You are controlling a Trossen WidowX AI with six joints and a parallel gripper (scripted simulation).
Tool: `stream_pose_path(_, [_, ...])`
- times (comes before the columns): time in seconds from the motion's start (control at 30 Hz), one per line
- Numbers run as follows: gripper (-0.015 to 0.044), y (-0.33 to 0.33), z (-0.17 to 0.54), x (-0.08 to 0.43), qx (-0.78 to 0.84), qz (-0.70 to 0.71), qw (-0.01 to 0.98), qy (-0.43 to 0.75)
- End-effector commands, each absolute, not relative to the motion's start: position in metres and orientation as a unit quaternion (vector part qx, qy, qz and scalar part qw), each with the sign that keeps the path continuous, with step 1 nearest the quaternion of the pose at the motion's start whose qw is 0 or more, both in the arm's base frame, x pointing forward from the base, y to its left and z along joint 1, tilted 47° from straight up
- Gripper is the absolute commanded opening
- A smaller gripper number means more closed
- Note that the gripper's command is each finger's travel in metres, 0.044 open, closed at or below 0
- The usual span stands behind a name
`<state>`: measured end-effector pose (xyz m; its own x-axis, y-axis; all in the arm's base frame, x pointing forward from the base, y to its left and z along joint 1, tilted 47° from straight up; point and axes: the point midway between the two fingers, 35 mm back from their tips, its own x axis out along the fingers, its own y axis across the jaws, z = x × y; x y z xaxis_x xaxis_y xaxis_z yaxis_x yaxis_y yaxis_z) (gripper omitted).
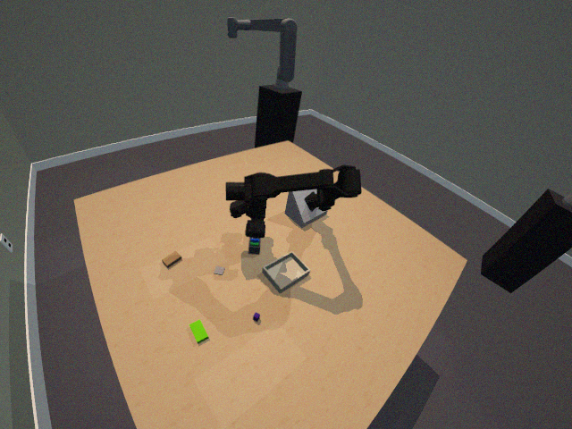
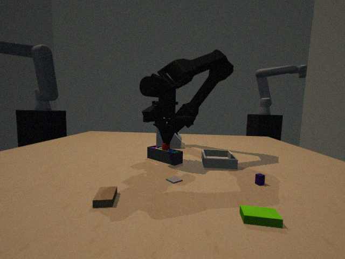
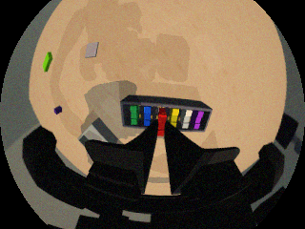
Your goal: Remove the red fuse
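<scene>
The tabletop (image 1: pixel 360 239) (image 2: pixel 69 167) (image 3: pixel 229 57) looked like pale, smooth, matt wood; the tray (image 1: pixel 273 282) (image 2: pixel 220 163) (image 3: pixel 106 130) resembled matt grey plastic; the near-right green slab (image 2: pixel 260 213) looked smooth.

Wood tbl (image 1: pixel 350 239) (image 2: pixel 133 237) (image 3: pixel 229 57) w/ fuse blk (image 1: pixel 254 249) (image 2: pixel 163 156) (image 3: pixel 164 101), tray (image 1: pixel 293 281) (image 2: pixel 220 163) (image 3: pixel 107 130), green slab (image 1: pixel 198 331) (image 2: pixel 260 215) (image 3: pixel 48 62).
</scene>
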<state>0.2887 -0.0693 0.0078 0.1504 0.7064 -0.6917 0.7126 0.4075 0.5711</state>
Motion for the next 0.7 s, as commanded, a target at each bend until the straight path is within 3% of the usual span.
stream_pose_path(0.0, [0.0, -0.071, 0.0098, 0.2887, 0.541, -0.002, 0.531, 0.652])
stream_pose_path(0.67, [0.0, -0.0779, 0.0168, 0.2868, 0.542, -0.002, 0.53, 0.652])
